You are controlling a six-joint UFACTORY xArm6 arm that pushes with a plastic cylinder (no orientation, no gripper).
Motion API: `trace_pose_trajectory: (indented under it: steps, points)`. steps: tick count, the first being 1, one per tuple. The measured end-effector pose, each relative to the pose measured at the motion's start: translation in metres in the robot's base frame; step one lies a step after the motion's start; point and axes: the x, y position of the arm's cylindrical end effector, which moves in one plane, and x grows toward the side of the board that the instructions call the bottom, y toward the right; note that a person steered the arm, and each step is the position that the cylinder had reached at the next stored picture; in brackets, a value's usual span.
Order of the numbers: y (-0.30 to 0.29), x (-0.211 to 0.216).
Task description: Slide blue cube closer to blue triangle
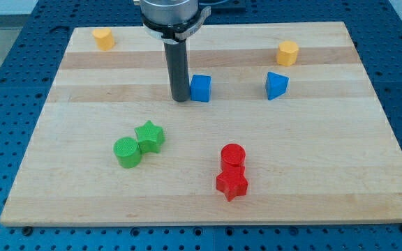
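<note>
Upper centre of the wooden board [326, 181]: the blue cube [200, 88] sits flat, with my tip [180, 100] planted just beside its left face, apparently touching. No jaws here, only a plain rod, so nothing is pinched. I judge the cube small, light, rigid plastic, likely to slide easily and to twist if pushed off-centre; contact belongs mid-face on that left side. The blue triangle [276, 85] lies to the view's right, apart, bare wood between them. A yellow block [287, 52] stands above the triangle, another yellow block [103, 38] at top left. Green cylinder [127, 152], green star [150, 136], red cylinder [233, 155] and red star [232, 184] lie well below, obstructing nothing
</note>
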Motion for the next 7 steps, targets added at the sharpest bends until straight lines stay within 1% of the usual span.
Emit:
trace_pose_trajectory:
  steps: [1, 2, 7]
  points:
    - [-0.007, -0.012]
    - [-0.007, -0.012]
    - [0.054, -0.012]
